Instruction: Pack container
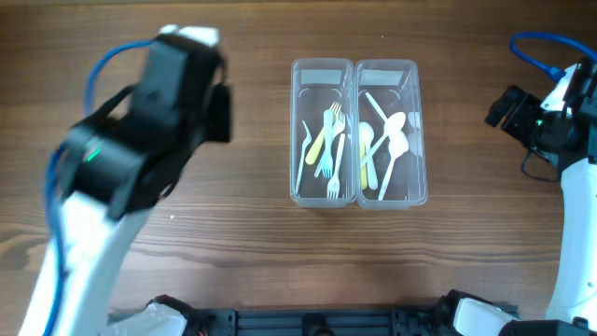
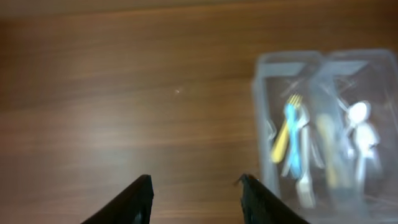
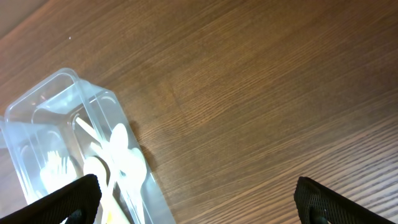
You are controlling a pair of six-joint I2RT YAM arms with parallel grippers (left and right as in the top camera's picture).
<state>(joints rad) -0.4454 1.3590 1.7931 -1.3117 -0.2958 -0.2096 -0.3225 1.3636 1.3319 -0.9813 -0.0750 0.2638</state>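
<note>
Two clear plastic containers stand side by side at the table's middle. The left container [image 1: 322,131] holds several forks, yellow, blue and white [image 1: 328,149]. The right container [image 1: 387,131] holds several white spoons [image 1: 387,145]. Both also show in the left wrist view [image 2: 323,124], blurred. The spoon container shows in the right wrist view [image 3: 68,149]. My left gripper [image 2: 196,186] is open and empty over bare wood, left of the containers. My right gripper [image 3: 196,196] is open and empty, to the right of the spoon container.
The wooden table [image 1: 233,215] is bare around the containers. My left arm [image 1: 140,131] hangs over the table's left side. My right arm [image 1: 560,121] stands at the right edge.
</note>
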